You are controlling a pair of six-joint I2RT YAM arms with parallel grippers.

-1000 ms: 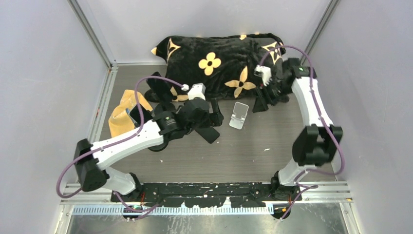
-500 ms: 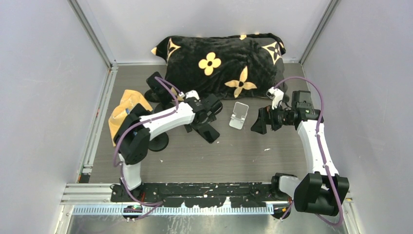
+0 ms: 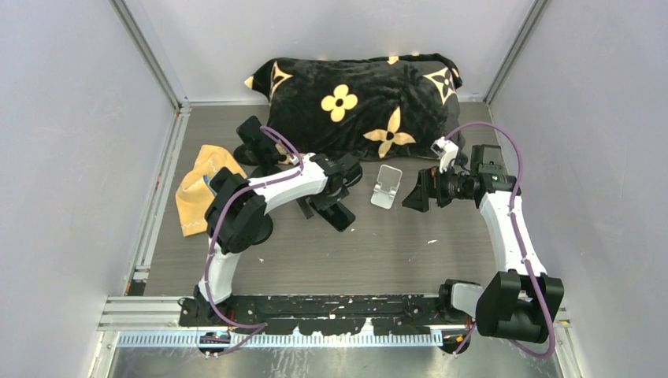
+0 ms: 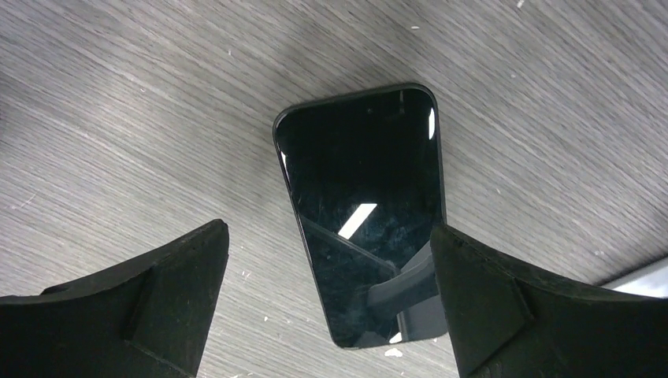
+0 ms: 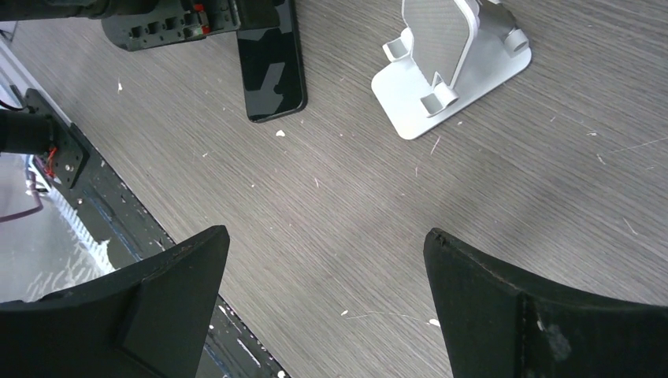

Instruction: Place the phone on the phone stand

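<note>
A grey wood-grain desk [image 3: 378, 252] sits inside a pale-walled enclosure, with two white robot arms reaching in from its near edge. The phone [image 4: 358, 213] lies flat on the desk, its dark screen facing up, a little left of the middle. It is near the phone stand [image 3: 386, 187] but apart from it, and it has not yet been set on the stand. The phone stand is a small silver cradle with a tilted back plate and two little hooks at its front lip. It stands upright on the desk just right of the phone. The left claw [image 4: 327, 236] hangs directly over the phone, released, its two black fingers spread wide. In the wrist view one finger sits to either side of the screen, and the right-hand one overlaps the phone's edge. Whether that finger touches the phone cannot be told. The right claw [image 5: 324, 236] hovers on the stand's right side, also released and gripping nothing, its fingers wide apart above bare desk. Its camera looks across at both the stand and the phone. At the back of the desk lies a large black plush cushion [image 3: 354, 94] patterned with golden flowers. A crumpled yellow cloth [image 3: 197, 189] rests at the left edge, well apart from the phone.
</note>
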